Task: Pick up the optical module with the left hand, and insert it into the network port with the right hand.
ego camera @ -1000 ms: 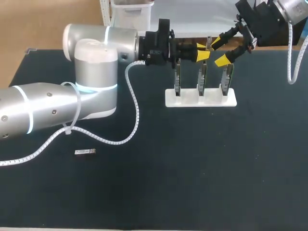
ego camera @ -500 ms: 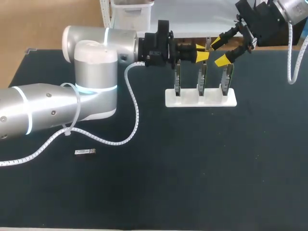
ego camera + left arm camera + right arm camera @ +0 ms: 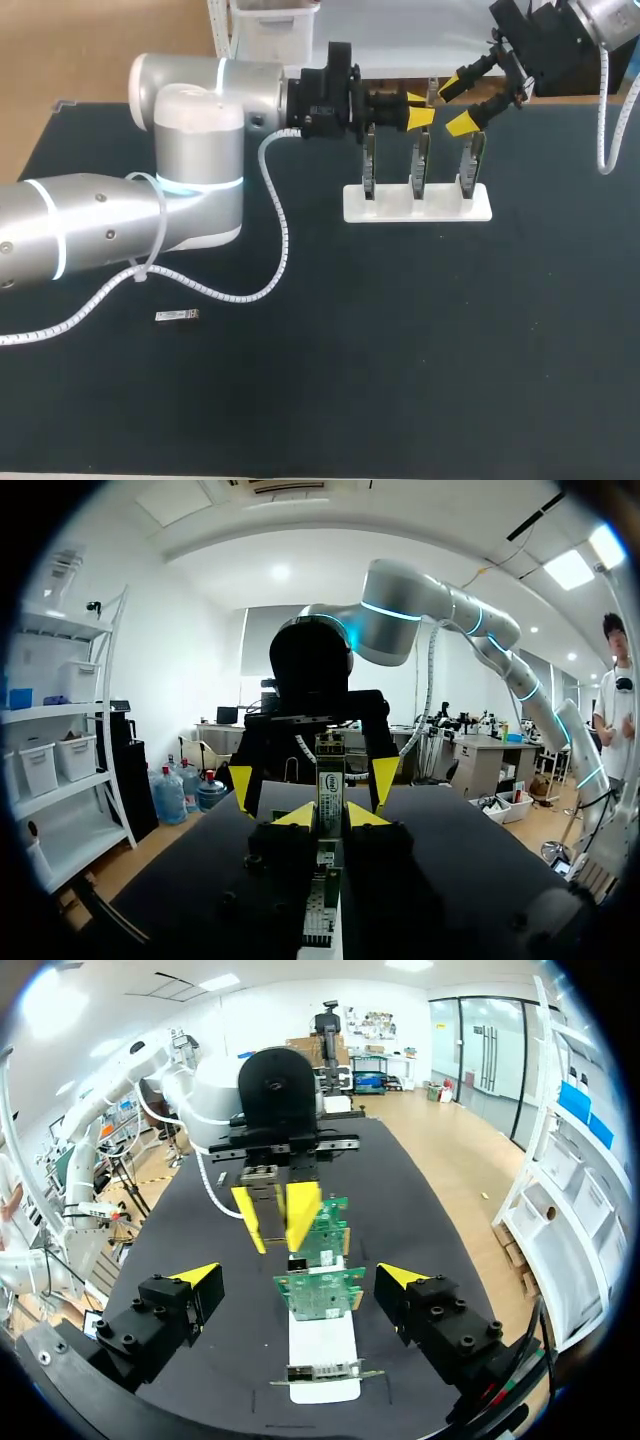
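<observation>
1. The left tool [image 3: 418, 108] is held level over the row of cards, its yellow tips at the top of the middle card. It is clamped on an optical module.
2. In the left wrist view the left tool [image 3: 332, 816] looks along the row, and an optical module with a small label is held between its tips.
3. The right tool [image 3: 458, 104] hangs above the far right end of the row with its two yellow tips wide apart and nothing between them.
4. In the right wrist view the right tool [image 3: 300, 1278] straddles the nearest card without touching it. The left tool [image 3: 275, 1215] faces it from the other end of the row.
5. The three network cards [image 3: 418, 165] stand upright, side by side, in a white stand [image 3: 400, 210] on the dark bench [image 3: 400, 350].
6. A second optical module [image 3: 177, 316] lies flat on the bench, well apart from the stand and from both tools. It is on the near side of the left arm [image 3: 110, 230], beside that arm's white coiled cable [image 3: 277, 215].
</observation>
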### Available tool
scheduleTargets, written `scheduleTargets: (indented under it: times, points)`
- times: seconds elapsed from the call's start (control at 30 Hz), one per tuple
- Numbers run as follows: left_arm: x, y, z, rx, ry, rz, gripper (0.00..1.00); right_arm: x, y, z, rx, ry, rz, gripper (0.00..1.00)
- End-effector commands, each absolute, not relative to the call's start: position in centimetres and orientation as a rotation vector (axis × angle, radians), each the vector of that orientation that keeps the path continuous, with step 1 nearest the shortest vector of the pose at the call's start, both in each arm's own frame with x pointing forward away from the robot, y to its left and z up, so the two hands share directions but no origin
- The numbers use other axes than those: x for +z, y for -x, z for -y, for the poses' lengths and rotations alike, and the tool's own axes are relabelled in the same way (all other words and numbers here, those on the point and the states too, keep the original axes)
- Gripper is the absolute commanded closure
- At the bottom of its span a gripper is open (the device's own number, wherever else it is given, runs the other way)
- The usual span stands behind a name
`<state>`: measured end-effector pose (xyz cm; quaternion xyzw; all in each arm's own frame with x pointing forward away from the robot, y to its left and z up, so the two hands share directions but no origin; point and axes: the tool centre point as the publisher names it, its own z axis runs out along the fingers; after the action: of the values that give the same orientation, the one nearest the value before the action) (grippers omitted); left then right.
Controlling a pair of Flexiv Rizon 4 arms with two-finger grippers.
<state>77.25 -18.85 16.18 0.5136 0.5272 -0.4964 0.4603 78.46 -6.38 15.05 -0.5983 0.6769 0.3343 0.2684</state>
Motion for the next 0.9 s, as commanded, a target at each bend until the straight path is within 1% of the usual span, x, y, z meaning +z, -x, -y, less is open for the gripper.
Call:
scheduleTargets:
  times: [0.03, 0.4, 0.6, 0.9]
  points:
    - [16.2, -77.1, 18.9, -1.218, -1.260, -1.299, 1.00, 15.9, -78.1, 6.6, 0.871, 1.591, -1.823, 0.00]
    - [16.2, -77.1, 18.9, -1.218, -1.260, -1.299, 1.00, 19.5, -78.1, 6.4, 0.877, 1.580, -1.740, 0.00]
    - [16.2, -77.1, 18.9, -1.218, -1.260, -1.299, 1.00, 20.1, -77.6, 5.8, 0.892, 1.634, -1.705, 0.00]
    - [16.2, -77.1, 18.9, -1.218, -1.260, -1.299, 1.00, 20.1, -77.6, 5.2, 0.908, 1.594, -1.725, 0.00]
